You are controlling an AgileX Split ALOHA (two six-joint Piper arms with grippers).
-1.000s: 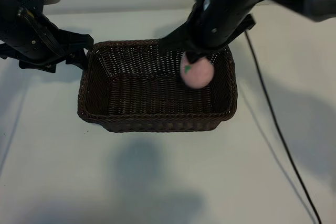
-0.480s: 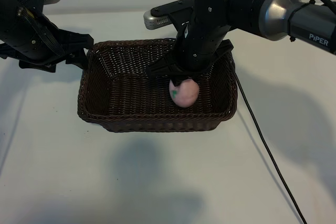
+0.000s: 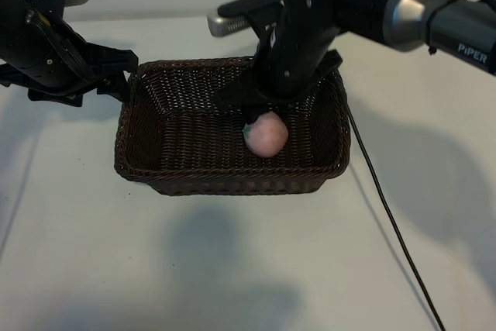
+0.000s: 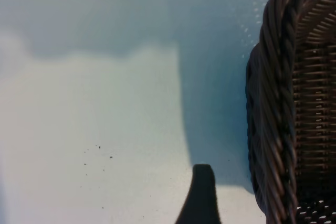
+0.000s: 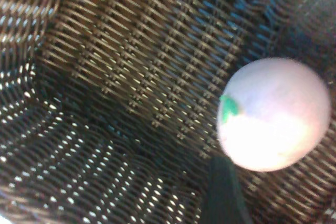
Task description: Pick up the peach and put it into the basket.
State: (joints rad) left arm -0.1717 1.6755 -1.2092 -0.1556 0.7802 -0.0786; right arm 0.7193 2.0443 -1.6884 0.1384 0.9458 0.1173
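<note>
The right gripper [image 3: 267, 110] hangs low inside the basket [image 3: 155, 168], just above the peach [image 3: 266, 134]; its fingers have let go of the peach; one round, soft-pink peach with a green mark sits inside one dark woven wicker basket; the left gripper [image 3: 116, 75] waits open beside the braided rim.

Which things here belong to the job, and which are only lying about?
Job:
- peach, inside the basket
- basket
- right tool, above the peach

Lying about:
- black cable hanging from the right arm
- left tool, idle beside the basket
</note>
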